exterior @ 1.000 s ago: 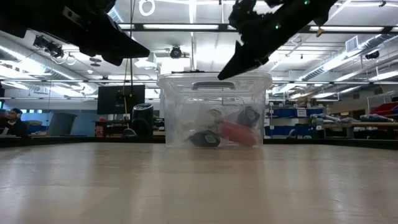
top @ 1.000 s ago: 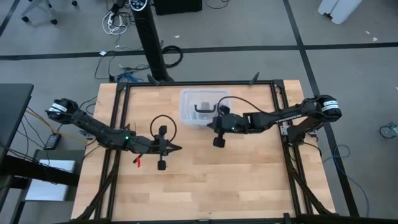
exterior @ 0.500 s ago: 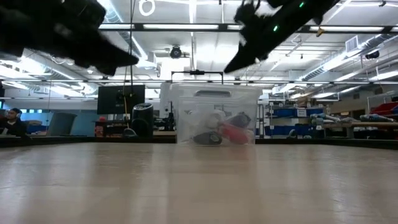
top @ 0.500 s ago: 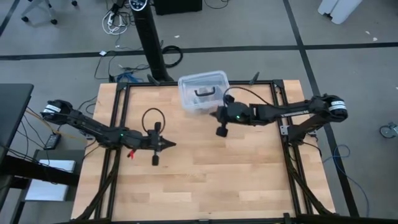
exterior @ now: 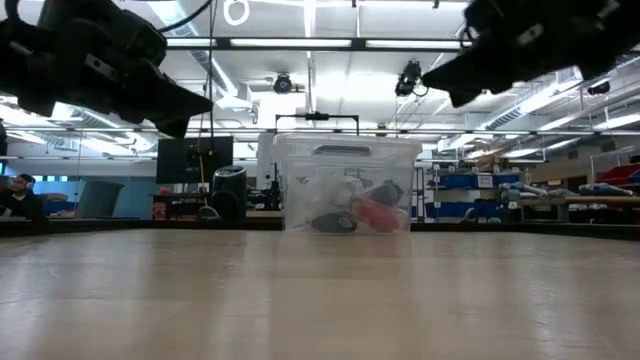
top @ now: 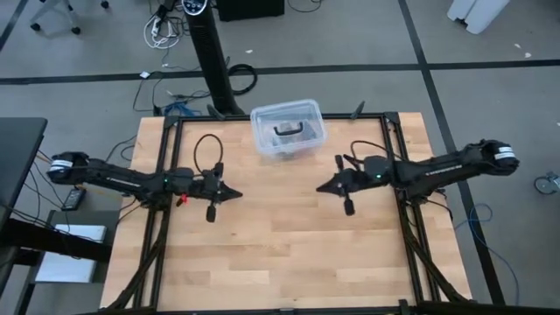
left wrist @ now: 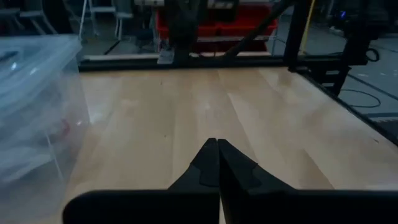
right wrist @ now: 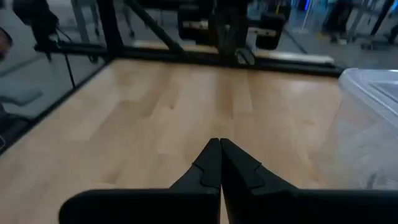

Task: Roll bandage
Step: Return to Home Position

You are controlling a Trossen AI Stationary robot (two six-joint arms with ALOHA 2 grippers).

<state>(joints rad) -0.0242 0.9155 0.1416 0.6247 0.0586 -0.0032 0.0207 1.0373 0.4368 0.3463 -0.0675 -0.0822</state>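
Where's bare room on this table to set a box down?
Bare: the near half of the light wooden table, and the far corners either side of the clear plastic tub. Crowded: mid-table, where the left gripper and right gripper hover, shut.

The left gripper [top: 236, 192] at nine o'clock and right gripper [top: 320, 186] at three are black tapered tips on slim dark arms [top: 122, 174] bearing white-banded outer joints [top: 59, 164], looping black cables [top: 206, 144] and green lights [top: 166, 181].
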